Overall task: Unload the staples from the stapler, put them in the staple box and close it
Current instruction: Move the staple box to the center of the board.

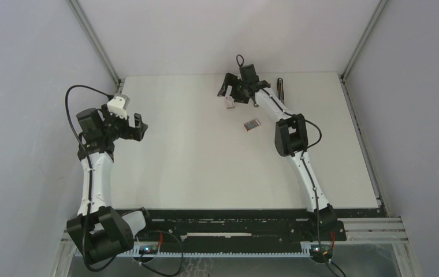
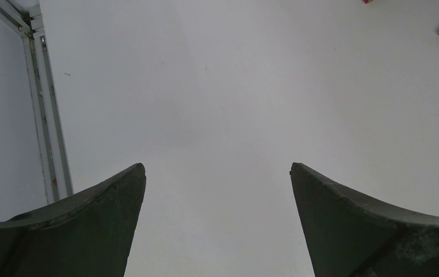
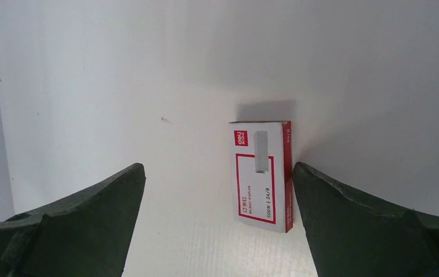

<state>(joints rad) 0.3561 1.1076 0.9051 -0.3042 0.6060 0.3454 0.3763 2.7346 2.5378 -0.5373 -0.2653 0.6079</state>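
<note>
The slim, long black stapler (image 1: 280,88) lies near the far edge of the white table (image 1: 194,173), just beside the forearm of the right arm, and no gripper touches it. Whether its top arm is lifted I cannot tell from the top view, and the staples are not to be seen; I suppose they are inside. The right gripper (image 3: 218,167) hangs with its fingers wide apart above a small flat white-and-red cardboard box (image 3: 261,173). The box rests on the table close to the right finger, and nothing is held. A second small striped item (image 1: 252,124) with a red edge lies near, toward the middle of the table. The left gripper (image 2: 217,167) is also wide apart and holds nothing, well away at the left side over bare table. In my judgement the task is at its very beginning: the approach step, with the stapler untouched. The next move calls for the right gripper to go from the box over to the stapler, probably while the left one comes across to hold the base down.
</note>
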